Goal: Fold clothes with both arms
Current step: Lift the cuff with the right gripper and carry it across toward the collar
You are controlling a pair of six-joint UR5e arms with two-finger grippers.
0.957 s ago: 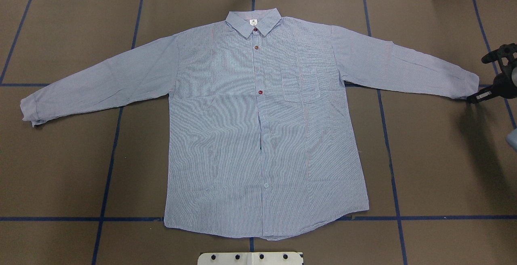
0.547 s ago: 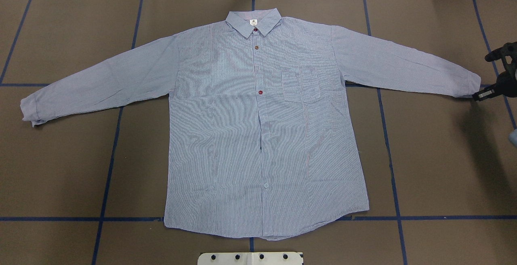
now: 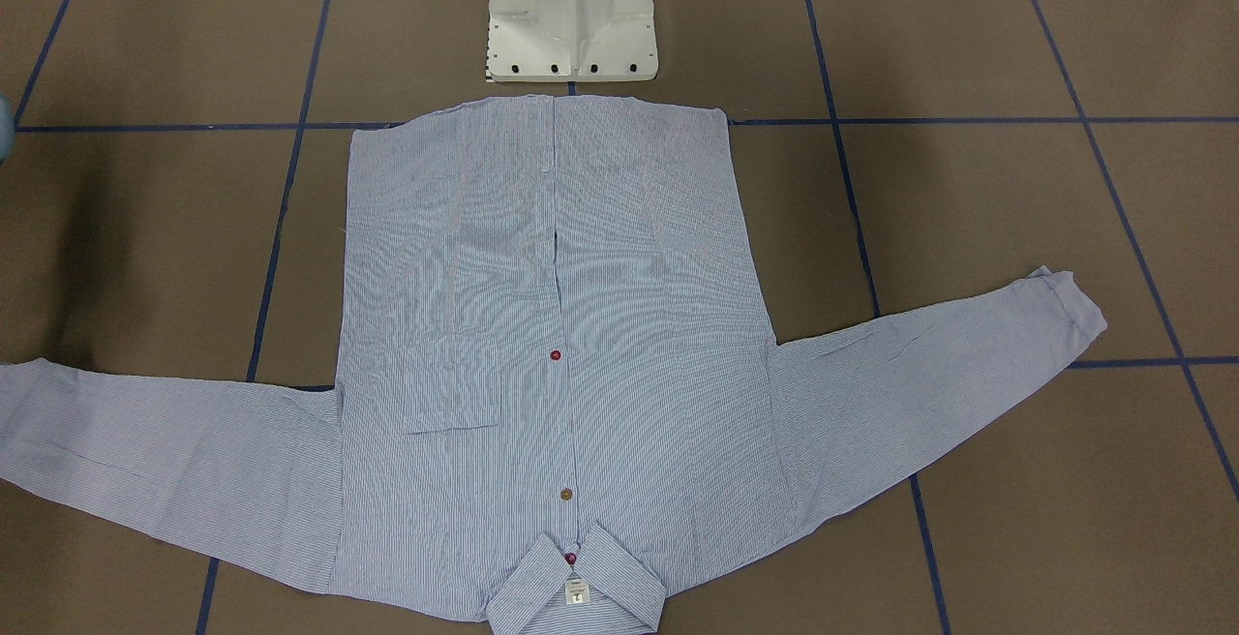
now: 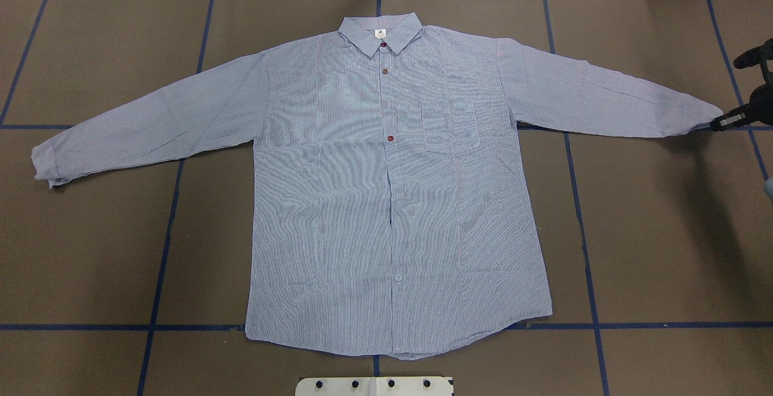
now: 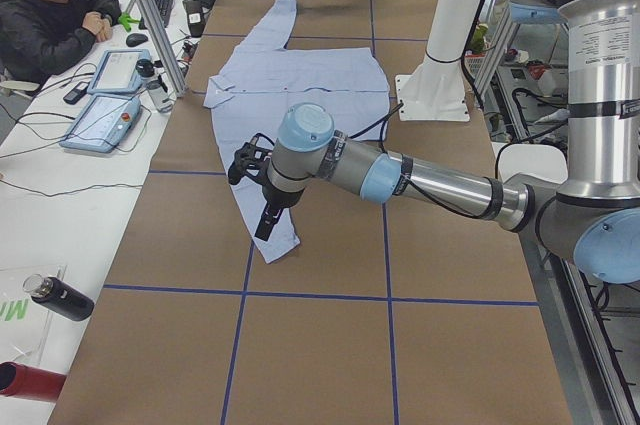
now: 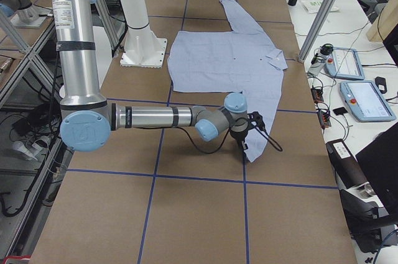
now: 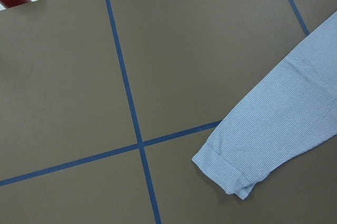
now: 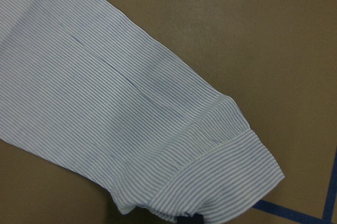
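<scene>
The light blue striped shirt (image 4: 386,203) lies flat and face up on the brown table, both sleeves spread out; the front-facing view shows the shirt (image 3: 552,325) with its collar nearest. At the overhead view's right edge my right gripper (image 4: 723,123) is shut on the tip of that sleeve's cuff (image 8: 210,182), which is lifted a little off the table. The left gripper (image 5: 265,217) appears only in the exterior left view, hovering over the other cuff (image 7: 231,171); whether it is open or shut I cannot tell.
The white pedestal base (image 3: 571,15) stands just behind the shirt's hem. Blue tape lines (image 4: 163,233) grid the table. A person (image 5: 50,15) sits at a side bench with control tablets (image 5: 105,105). A dark bottle (image 5: 55,297) lies there too.
The right gripper rose off the table, and the cuff followed it. The rest of the shirt stayed put.
</scene>
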